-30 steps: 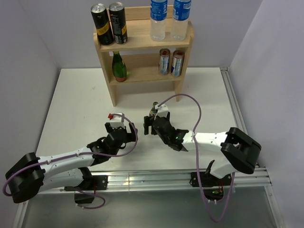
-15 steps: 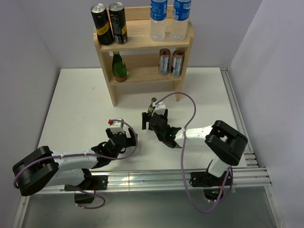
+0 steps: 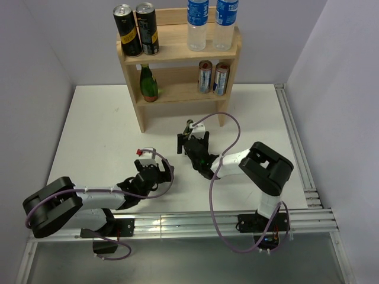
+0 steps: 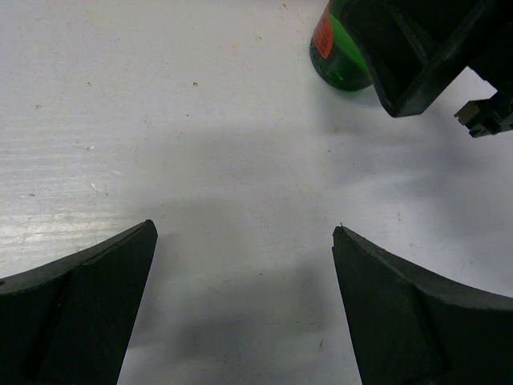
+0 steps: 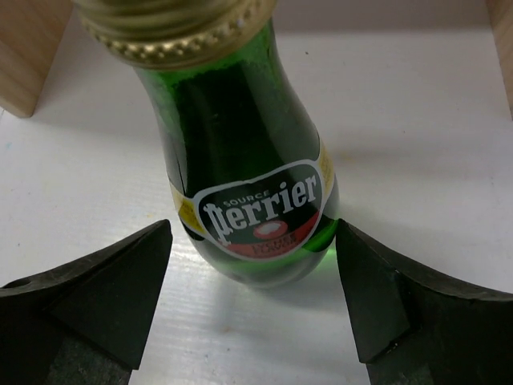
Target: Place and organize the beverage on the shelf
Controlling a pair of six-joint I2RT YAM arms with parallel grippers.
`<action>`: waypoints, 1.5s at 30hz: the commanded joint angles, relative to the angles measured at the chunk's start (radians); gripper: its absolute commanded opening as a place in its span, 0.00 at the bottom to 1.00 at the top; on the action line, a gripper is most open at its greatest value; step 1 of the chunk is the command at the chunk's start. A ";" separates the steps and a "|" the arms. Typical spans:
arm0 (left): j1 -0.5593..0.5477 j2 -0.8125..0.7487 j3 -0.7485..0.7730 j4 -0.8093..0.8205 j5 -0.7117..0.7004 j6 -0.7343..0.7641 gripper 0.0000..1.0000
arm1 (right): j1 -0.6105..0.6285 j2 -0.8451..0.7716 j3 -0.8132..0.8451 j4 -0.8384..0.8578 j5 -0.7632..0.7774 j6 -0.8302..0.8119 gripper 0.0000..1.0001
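Observation:
A green Perrier bottle (image 3: pixel 189 126) with a gold cap stands upright on the white table in front of the light-wood shelf (image 3: pixel 180 52). My right gripper (image 3: pixel 191 141) is open, with a finger on each side of the bottle's base (image 5: pixel 248 200), and neither finger touches it. My left gripper (image 3: pixel 157 167) is open and empty, low over the table to the bottle's left. In the left wrist view its fingers (image 4: pixel 88 297) frame bare table, and the bottle (image 4: pixel 337 56) shows at the top right.
The shelf's top tier holds two black cans (image 3: pixel 136 28) and two water bottles (image 3: pixel 210 23). The middle tier holds a green bottle (image 3: pixel 148 83) and two slim cans (image 3: pixel 213 77). The shelf's legs (image 5: pixel 24 56) flank the Perrier bottle. Walls close in both sides.
My right gripper has moved toward the shelf, with its arm folding in; the bottle also shows slightly farther back. My left gripper has moved lower over the table.

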 commanded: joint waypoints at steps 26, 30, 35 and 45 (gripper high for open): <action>-0.024 0.210 -0.003 0.221 0.026 -0.001 0.98 | -0.045 0.165 0.168 0.048 0.078 0.064 0.94; -0.030 0.163 -0.012 0.192 0.011 0.001 0.98 | -0.045 0.174 0.200 -0.016 0.098 0.082 0.94; -0.031 0.087 -0.038 0.153 -0.009 -0.004 0.98 | -0.047 0.188 0.238 -0.076 0.103 0.091 0.92; -0.033 -0.064 -0.084 0.072 -0.044 -0.022 0.98 | -0.056 0.208 0.293 -0.176 0.097 0.136 0.55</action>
